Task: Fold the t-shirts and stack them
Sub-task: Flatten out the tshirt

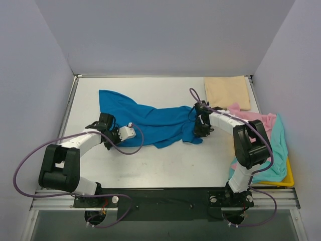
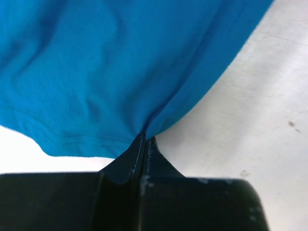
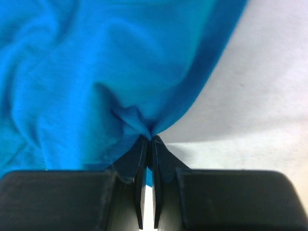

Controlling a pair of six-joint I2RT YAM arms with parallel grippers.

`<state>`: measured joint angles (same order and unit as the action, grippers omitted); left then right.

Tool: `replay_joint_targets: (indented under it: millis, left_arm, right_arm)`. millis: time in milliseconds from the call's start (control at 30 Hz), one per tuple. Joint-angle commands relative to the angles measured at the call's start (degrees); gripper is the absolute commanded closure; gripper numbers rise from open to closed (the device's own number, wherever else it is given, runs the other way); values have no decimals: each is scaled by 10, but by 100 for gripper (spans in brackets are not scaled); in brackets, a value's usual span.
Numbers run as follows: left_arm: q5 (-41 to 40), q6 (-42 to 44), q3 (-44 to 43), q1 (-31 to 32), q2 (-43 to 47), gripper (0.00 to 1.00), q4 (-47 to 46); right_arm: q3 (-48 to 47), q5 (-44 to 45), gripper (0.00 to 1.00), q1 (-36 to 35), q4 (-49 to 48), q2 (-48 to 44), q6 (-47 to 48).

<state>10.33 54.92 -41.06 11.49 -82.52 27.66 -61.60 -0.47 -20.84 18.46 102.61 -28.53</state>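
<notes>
A bright blue t-shirt [image 1: 150,120] lies crumpled and stretched across the middle of the white table. My left gripper [image 1: 106,129] is shut on the blue shirt's near-left edge; in the left wrist view the fingertips [image 2: 145,140] pinch a fold of the blue cloth [image 2: 120,67] by its hem. My right gripper [image 1: 200,131] is shut on the shirt's right end; the right wrist view shows a pinch of blue cloth [image 3: 96,72] between the closed fingertips [image 3: 149,139]. A folded beige t-shirt [image 1: 226,91] lies at the back right. Pink [image 1: 256,119] and teal [image 1: 275,150] t-shirts lie heaped at the right.
A yellow tray [image 1: 287,179] holds the pink and teal heap at the table's right edge. Grey walls enclose the table on three sides. Purple cables [image 1: 30,160] loop off both arms. Bare white tabletop [image 1: 165,165] shows in front of the blue shirt.
</notes>
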Motion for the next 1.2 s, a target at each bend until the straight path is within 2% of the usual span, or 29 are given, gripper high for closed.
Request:
replay_joint_targets:
  millis: [0, 100, 167, 300, 467, 700, 900, 1000, 1167]
  left_arm:
    - [-72, -52, -45, -6, -25, 100, -11]
    - [-93, -80, -119, -9, 2, 100, 39]
    - [-98, -94, -199, -13, 23, 100, 78]
    - [-133, -111, -377, -18, 51, 100, 160]
    - [-171, -128, -592, -17, 69, 100, 220]
    - [-186, -141, -818, -14, 109, 100, 268]
    - [-160, -135, -912, -11, 132, 100, 290]
    - [-152, -137, -918, -11, 138, 100, 301]
    - [-166, -127, -877, -11, 135, 100, 284]
  right_arm:
    - [22, -10, 100, 38, 51, -62, 8]
    - [-9, -17, 100, 74, 78, -154, 34]
    - [-54, -16, 100, 87, 107, -207, 72]
    - [-204, 3, 100, 103, 175, -295, 129]
    - [-373, 39, 100, 112, 213, -368, 167]
    - [-583, 70, 100, 112, 212, -428, 218]
    - [-663, 55, 100, 112, 207, -467, 235]
    - [-665, 43, 100, 112, 197, -484, 232]
    - [-641, 23, 100, 112, 189, -476, 226]
